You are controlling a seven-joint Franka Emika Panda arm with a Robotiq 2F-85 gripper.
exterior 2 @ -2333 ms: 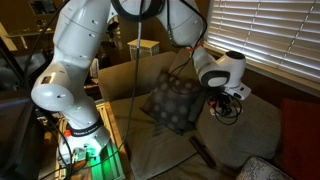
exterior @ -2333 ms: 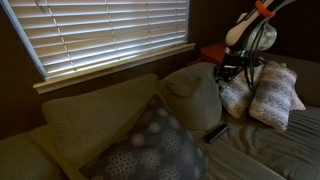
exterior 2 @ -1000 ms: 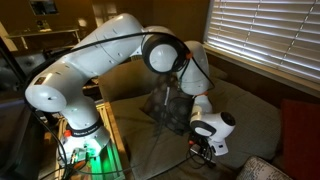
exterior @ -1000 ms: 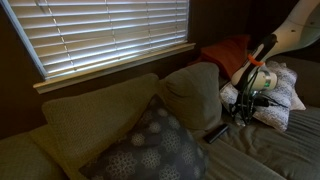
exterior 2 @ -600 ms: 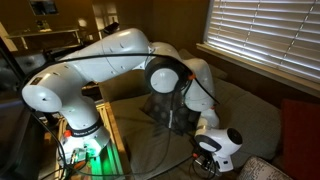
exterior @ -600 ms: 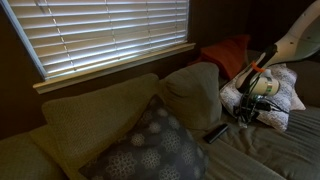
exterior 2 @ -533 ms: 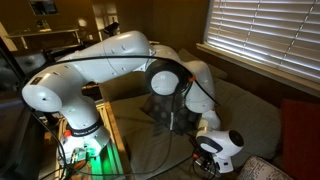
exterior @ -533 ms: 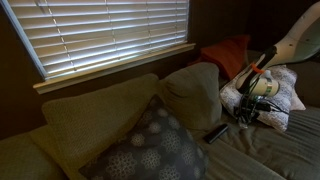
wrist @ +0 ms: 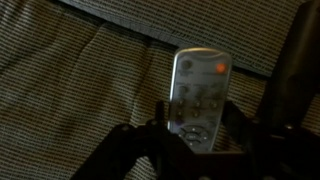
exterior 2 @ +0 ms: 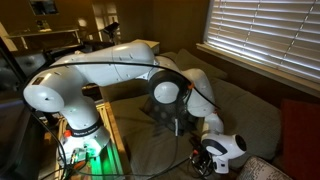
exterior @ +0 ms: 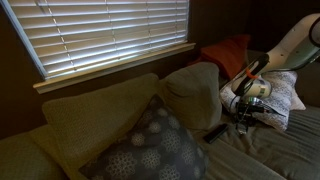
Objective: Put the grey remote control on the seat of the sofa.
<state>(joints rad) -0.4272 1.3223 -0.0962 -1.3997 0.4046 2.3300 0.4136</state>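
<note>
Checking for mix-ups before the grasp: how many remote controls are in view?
2: a light-grey rectangular remote lies on the ribbed seat cushion under the gripper; a darker remote lies by the patterned pillow. Others may be hidden.

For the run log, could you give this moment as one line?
gripper: around remote, closure unclear | remote: on sofa seat | grasp unconfirmed

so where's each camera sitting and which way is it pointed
Exterior view: raised above the sofa's end, looking along the back cushions toward the blinds; the claw and forearm come in from the right, by a dark remote.
Exterior view: beside the robot's base, looking across the seat toward the window; the whole arm shows, claw low.
Wrist view: looking down past dark fingers at the grey remote on the ribbed seat.
Both exterior views share the claw, patterned pillow and blinds.
</note>
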